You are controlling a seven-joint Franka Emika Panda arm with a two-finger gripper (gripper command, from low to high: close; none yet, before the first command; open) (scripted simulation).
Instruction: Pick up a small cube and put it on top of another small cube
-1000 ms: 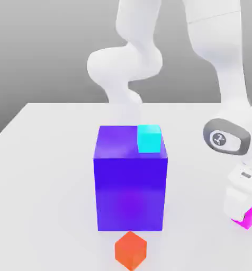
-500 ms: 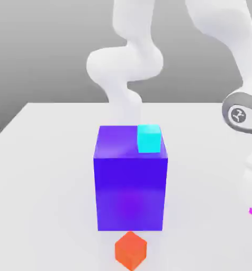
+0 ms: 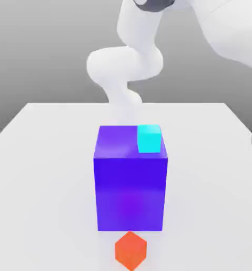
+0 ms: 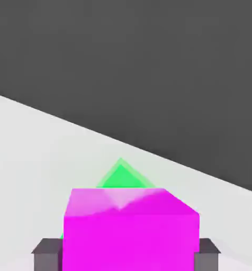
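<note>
Plainly | smooth magenta cube [image 4: 130, 241] | end effector [image 4: 128, 255] clamped on | glossy block [image 3: 130, 193]

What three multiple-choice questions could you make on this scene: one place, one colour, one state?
1. Where is the cyan cube?
A) Beside the big block
B) On the big block
C) Under the big block

2. What colour is the cube lowest in the exterior view?
A) Orange-red
B) Yellow
C) White

3. In the hand view, how does the green shape appear?
A) Fully in view
B) Split in two
C) Partly covered

Key:
1 B: it sits on the block's top face.
2 A: its visible faces are orange-red.
3 C: the magenta cube overlaps it.
</note>
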